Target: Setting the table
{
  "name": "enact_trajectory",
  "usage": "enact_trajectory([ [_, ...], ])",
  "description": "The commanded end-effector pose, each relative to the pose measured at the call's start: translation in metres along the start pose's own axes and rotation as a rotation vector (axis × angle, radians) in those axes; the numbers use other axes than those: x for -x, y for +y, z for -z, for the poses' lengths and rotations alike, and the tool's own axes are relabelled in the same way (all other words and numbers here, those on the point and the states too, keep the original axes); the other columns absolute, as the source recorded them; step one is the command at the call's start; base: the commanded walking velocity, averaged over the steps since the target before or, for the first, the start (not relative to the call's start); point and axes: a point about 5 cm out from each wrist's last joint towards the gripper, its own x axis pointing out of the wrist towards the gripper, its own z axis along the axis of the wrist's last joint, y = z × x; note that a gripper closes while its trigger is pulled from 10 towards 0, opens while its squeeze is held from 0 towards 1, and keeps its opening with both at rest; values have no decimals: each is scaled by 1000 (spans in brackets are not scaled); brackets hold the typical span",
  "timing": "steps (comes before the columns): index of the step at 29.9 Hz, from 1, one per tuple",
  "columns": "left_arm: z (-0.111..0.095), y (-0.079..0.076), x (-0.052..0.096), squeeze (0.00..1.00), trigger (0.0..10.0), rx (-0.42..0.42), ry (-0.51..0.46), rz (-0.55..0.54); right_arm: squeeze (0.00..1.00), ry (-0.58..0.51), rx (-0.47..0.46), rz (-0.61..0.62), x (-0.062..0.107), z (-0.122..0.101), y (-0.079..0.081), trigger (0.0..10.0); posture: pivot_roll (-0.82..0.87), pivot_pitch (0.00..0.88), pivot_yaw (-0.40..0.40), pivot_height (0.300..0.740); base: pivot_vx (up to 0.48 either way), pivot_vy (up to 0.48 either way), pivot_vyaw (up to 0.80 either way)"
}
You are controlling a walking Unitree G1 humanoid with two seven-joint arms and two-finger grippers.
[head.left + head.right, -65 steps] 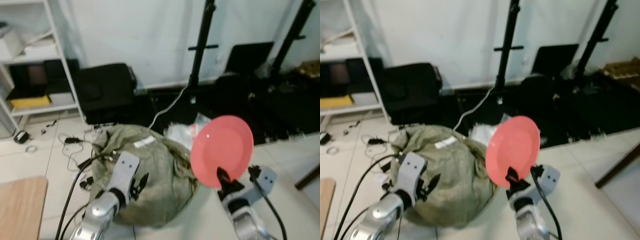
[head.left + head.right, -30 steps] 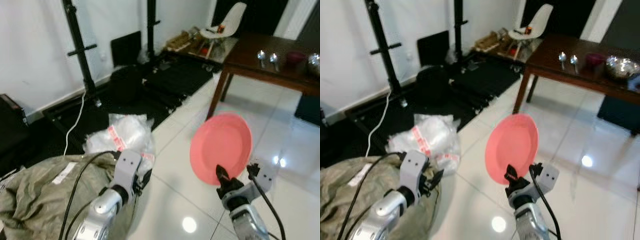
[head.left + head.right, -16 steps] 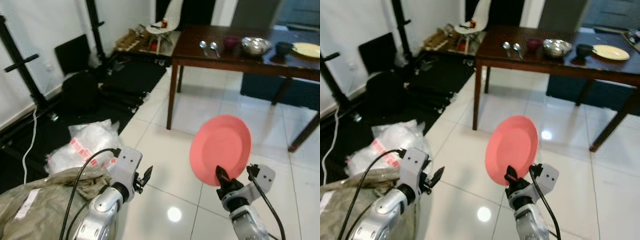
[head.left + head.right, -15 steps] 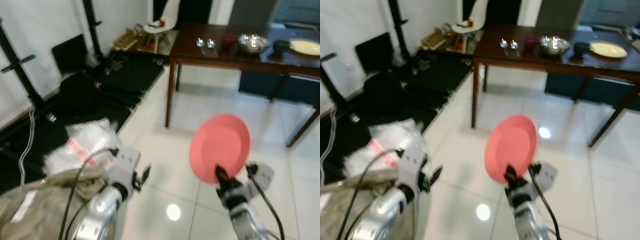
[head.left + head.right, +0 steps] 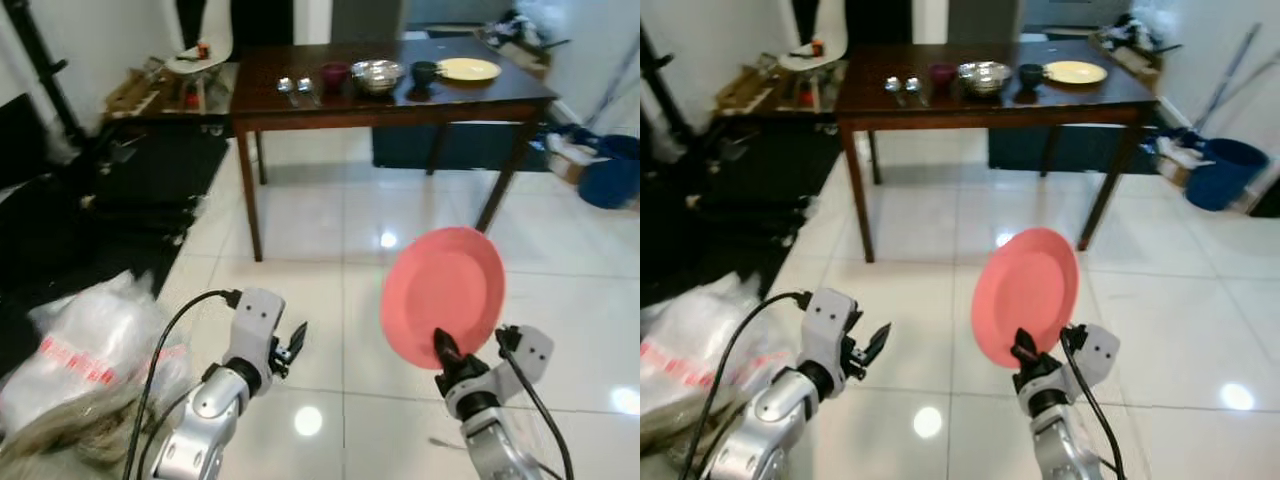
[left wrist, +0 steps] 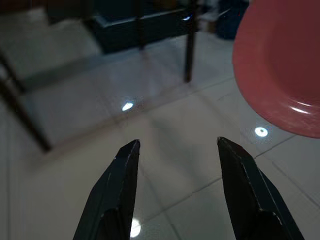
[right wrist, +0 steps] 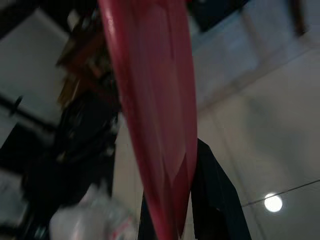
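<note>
Camera swung: dark table [image 5: 390, 95] ahead; right claw [image 5: 441, 352] pinching pink plate [image 5: 443, 295].

Two silver robot arms reach forward from the lower frame. The left gripper [image 5: 291, 347], lower left of centre, has its two black fingers [image 6: 119, 187] spread apart, empty. The right gripper [image 5: 442, 350], lower right, pinches the lower rim of an upright pink plate [image 5: 444, 295].

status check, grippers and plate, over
Right gripper shut on pink plate, held upright. Left gripper open, empty. Dark table ahead across white floor.
</note>
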Motion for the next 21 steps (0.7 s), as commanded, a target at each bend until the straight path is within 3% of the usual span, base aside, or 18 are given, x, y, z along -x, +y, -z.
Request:
enact_trajectory([
  [1, 7, 3, 1, 0, 10000, -25, 24, -27, 0, 7, -5, -6, 1, 3, 1, 10000, -104, 0, 86, 740, 480, 0, 0],
  [7, 4, 1, -2, 0, 10000, -27, 9, -24, 0, 9, 11, -34, 0, 4, 6, 10000, -104, 0, 86, 740, 480, 0, 0],
  [12, 3, 0, -2, 0, 10000, -24, 0, -27, 0, 29, 55, -122, -4, 7, 22, 10000, -93, 0, 83, 740, 480, 0, 0],
  [14, 4, 5, 1, 0, 10000, -19, 0, -53, 0, 38, 67, -181, -7, 9, 34, 10000, -77, 0, 74, 740, 480, 0, 0],
  [18, 7, 12, 7, 0, 10000, -14, 10, -90, 0, 48, 73, -226, -9, 10, 44, 10000, -64, 0, 67, 740, 480, 0, 0],
  [20, 15, 26, 20, 0, 10000, -20, 34, -163, 0, 78, 95, -317, -15, 16, 62, 10000, -17, 0, 37, 740, 480, 0, 0],
  [21, 15, 26, 20, 0, 10000, -20, 34, -163, 0, 78, 95, -317, -15, 16, 62, 10000, -17, 0, 37, 740, 480, 0, 0],
])
